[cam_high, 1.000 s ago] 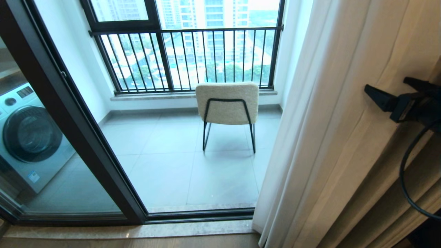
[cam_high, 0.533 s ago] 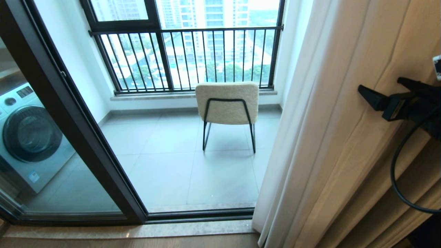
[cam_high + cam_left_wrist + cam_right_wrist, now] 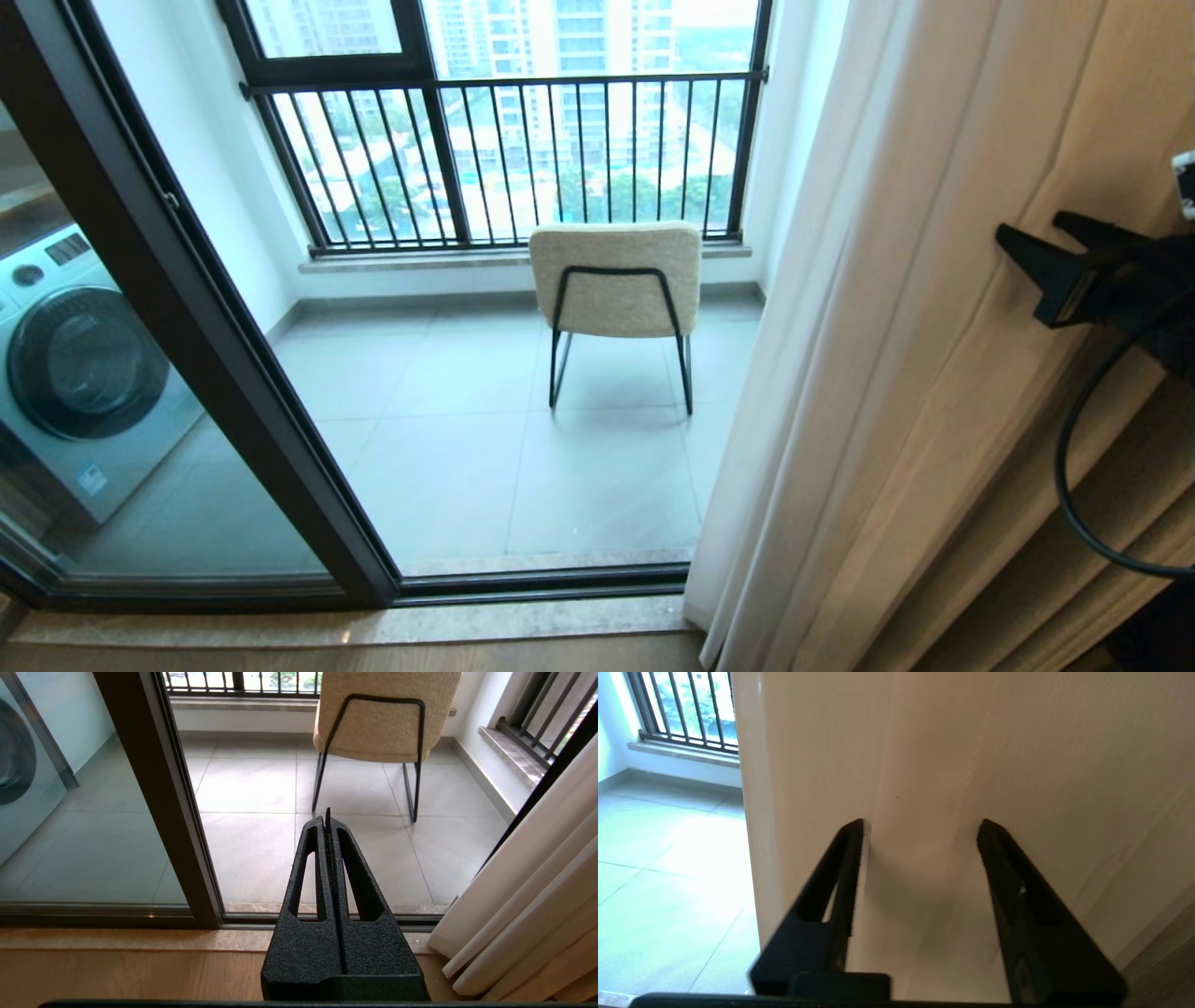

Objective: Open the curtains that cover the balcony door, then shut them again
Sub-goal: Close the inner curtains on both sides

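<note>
- The curtains (image 3: 840, 392) hang bunched at the right of the doorway, in soft vertical folds that reach the floor.
- The balcony door (image 3: 187, 308) shows its dark frame slanting across the left of the head view, glass to its left; the opening between frame and curtains is uncovered.
- The right gripper (image 3: 920, 828) is pressed up against the curtains, a fold of fabric bulging between its fingertips (image 3: 852, 835). The jaws stand part-way apart around that fold (whether they already pinch it I cannot tell).
- In the head view that gripper (image 3: 1036, 245) sits at the right edge, level and pointing into the curtain folds.
- The left gripper (image 3: 327, 816) hangs low in front of the door sill, its jaws clenched together on nothing.
- On the balcony floor (image 3: 448, 448) a cream chair (image 3: 616, 280) stands with its back to the room, before the black-barred railing (image 3: 523, 159); a washing machine (image 3: 79, 369) shows through the glass.
</note>
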